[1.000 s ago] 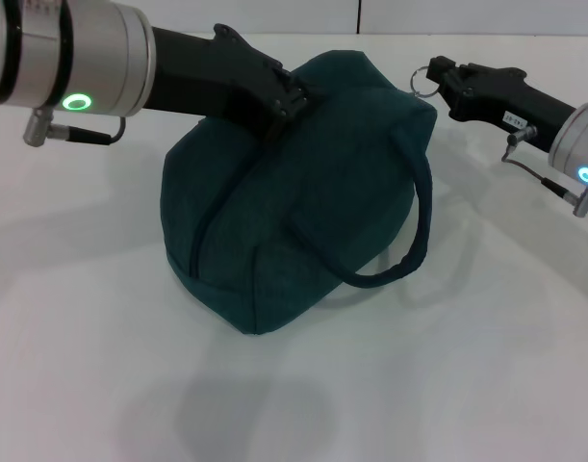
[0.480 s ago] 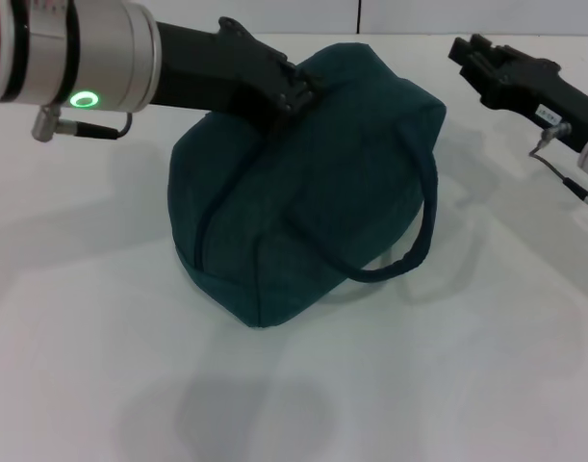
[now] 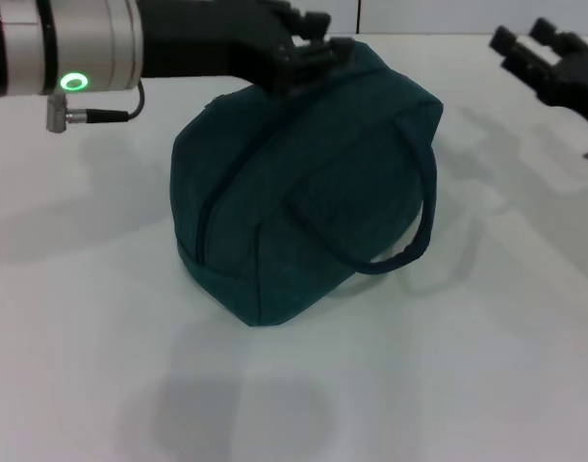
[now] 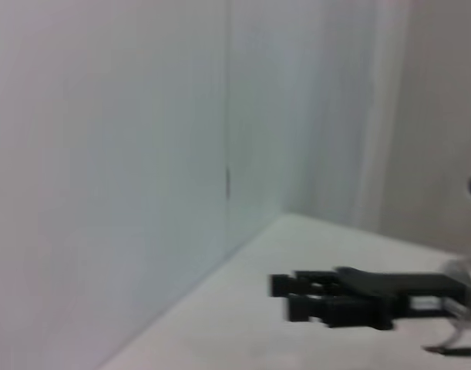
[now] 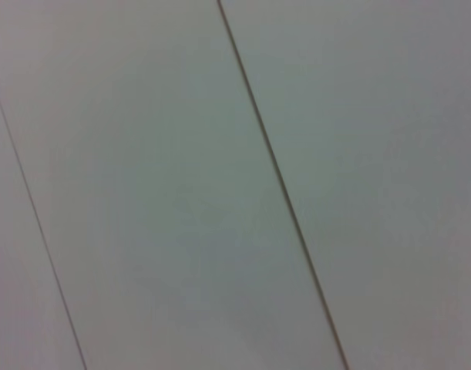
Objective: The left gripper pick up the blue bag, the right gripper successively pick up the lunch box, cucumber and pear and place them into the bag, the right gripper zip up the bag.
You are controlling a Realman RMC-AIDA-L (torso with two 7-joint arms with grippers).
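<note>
**Left gripper at the top corner of the closed bag, right arm off to the side**

You have the blue bag [image 3: 303,183] sitting on the white table [image 3: 419,385], zipped shut along its top seam, lying on its side with one loop handle [image 3: 409,231] arching out over the flank that faces you. It is the only task item you can see; the lunch box, cucumber and pear do not show.

Your left gripper [image 3: 313,34] reaches in nearly level from the robot's left, the silver wrist [image 3: 53,48] with its green light near the edge of the head view and the black forearm running straight toward the far upper end of the bag. The fingertips sit right at that top corner of the fabric, just beyond and above the start of the zip line. From the head view you cannot tell whether the fingers pinch the cloth or merely rest against it, nor whether they are apart or together. The bag lies directly below and in front of this hand.

Your right gripper [image 3: 529,38] is well apart from the bag, out past its far right end and raised above the table. Its two fingers stand spread, with a visible gap between them and nothing held, pointing back toward the left arm. The left wrist view shows this same gripper [image 4: 285,297] farther off, hanging level above the table before a pale wall [image 4: 142,154]. The right wrist view shows only pale panels with thin seams.
</note>
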